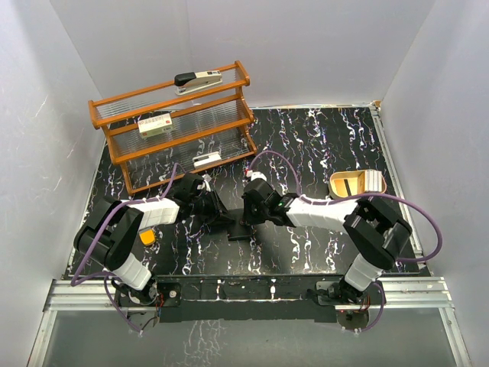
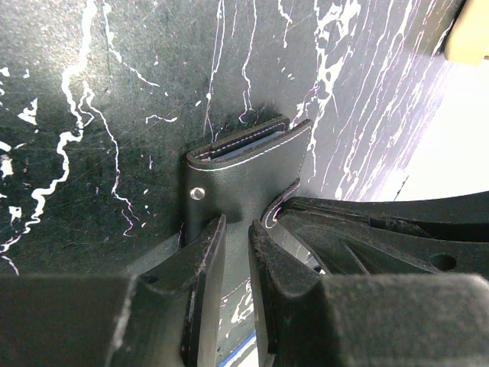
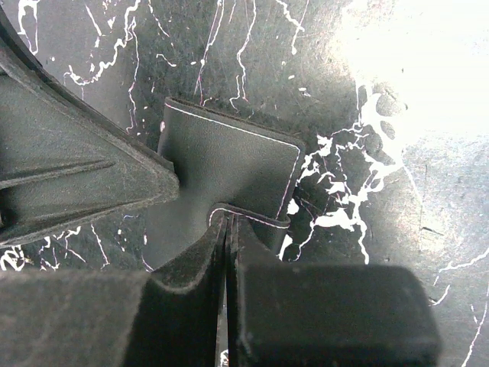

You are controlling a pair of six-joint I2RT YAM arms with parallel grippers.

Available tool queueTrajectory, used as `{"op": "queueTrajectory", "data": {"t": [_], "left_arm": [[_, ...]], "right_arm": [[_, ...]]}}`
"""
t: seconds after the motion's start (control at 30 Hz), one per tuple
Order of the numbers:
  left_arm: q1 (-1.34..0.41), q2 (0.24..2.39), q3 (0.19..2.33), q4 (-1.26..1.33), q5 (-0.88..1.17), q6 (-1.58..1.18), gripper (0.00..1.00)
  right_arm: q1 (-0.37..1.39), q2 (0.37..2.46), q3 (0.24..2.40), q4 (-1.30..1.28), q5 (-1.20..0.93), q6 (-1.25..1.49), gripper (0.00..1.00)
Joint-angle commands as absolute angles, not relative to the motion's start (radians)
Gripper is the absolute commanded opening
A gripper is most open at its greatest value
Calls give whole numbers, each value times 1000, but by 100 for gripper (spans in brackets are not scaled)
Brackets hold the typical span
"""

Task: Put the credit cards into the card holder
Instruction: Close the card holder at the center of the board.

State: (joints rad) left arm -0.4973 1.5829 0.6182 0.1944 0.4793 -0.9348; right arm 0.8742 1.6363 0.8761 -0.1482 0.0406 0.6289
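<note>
- While only the right tool [image 3: 228, 222] pinches a flap of the card holder [image 2: 244, 172] over the table's [image 1: 321, 145] middle, a hard pull could slip that flap free.
- Its slot may hold cards, hard to tell; tilting could spill them.

Top view: the card holder [image 1: 241, 232] lies largely concealed beneath the left gripper [image 1: 228, 218] and right gripper [image 1: 246, 222]. Wrist views: the fingers [image 2: 205, 260] cover its near edge, and its far fold is plain to see, with a pale sliver [image 2: 238, 144] inside, unidentifiable. A tan object [image 2: 470, 34] is cut off at the left wrist picture's corner. The orange block [image 1: 147, 238] is partly hidden by the left arm.
</note>
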Motion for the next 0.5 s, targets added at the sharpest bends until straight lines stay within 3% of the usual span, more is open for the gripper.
{"op": "queueTrajectory", "data": {"t": [0.0, 0.27, 0.47], "left_arm": [[-506, 1615, 594, 136, 471, -918, 19], [-506, 1590, 597, 125, 469, -920, 19], [-505, 1519, 672, 0, 415, -870, 38]], "right_arm": [[891, 1733, 870, -261, 104, 593, 0], [891, 1756, 881, -288, 135, 588, 1], [891, 1631, 964, -330, 200, 563, 9]]}}
